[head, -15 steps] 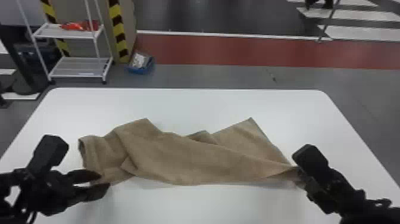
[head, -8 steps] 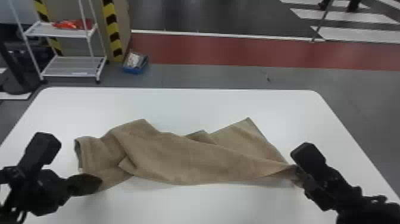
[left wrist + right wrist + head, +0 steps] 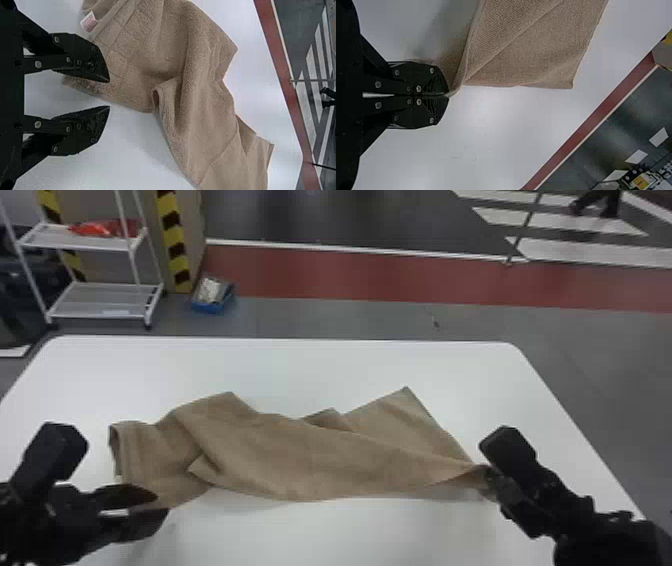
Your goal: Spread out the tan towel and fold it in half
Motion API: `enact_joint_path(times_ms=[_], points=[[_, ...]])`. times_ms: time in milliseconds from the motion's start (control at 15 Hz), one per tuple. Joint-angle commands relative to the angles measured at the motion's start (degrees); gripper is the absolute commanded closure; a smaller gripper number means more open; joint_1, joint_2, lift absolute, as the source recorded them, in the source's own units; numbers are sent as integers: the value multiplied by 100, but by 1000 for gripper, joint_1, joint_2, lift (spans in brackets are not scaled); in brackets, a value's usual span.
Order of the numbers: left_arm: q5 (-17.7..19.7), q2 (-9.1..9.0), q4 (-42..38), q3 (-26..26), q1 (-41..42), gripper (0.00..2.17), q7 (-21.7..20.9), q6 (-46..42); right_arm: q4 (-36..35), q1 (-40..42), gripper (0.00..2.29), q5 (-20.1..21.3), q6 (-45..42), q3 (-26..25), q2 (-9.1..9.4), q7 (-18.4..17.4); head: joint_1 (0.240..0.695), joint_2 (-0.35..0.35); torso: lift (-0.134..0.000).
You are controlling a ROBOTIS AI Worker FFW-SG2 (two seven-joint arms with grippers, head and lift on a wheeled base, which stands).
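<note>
Clearly, the tan towel [image 3: 310, 460] lies rumpled and unevenly folded over itself across the white worktop [image 3: 350, 362], stretching between the two grippers. The right gripper [image 3: 486, 481] is closed on the towel's right end; in the right wrist view, its fingers [image 3: 440, 79] press together with a gathered edge of cloth between them. The left gripper [image 3: 161, 503] is at the towel's left end. In the left wrist view, its fingers [image 3: 93, 65] stand apart, one overlapping the cloth in the view and the other over bare worktop; whether either touches the towel, one cannot tell. A small pale tag [image 3: 89, 21] shows on the towel near this end. Beyond the worktop, on the left, stand a white rack [image 3: 95, 300] and, on the floor, a blue box [image 3: 212, 307].
</note>
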Motion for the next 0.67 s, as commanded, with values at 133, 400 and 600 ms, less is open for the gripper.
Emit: enact_joint_path(times_ms=[133, 400, 600], points=[[-53, -56, 51, -84, 20, 245, 212, -20, 41, -19, 1760, -40, 2, 0, -43, -9, 695, -159, -124], [-167, -56, 227, -136, -59, 269, 212, -55, 41, -10, 1764, -93, 2, -26, -69, -9, 695, -161, -124], [-202, -29, 297, -136, -130, 660, 221, -55, 58, -28, 1760, -111, 20, -62, -69, -9, 695, -164, -124]])
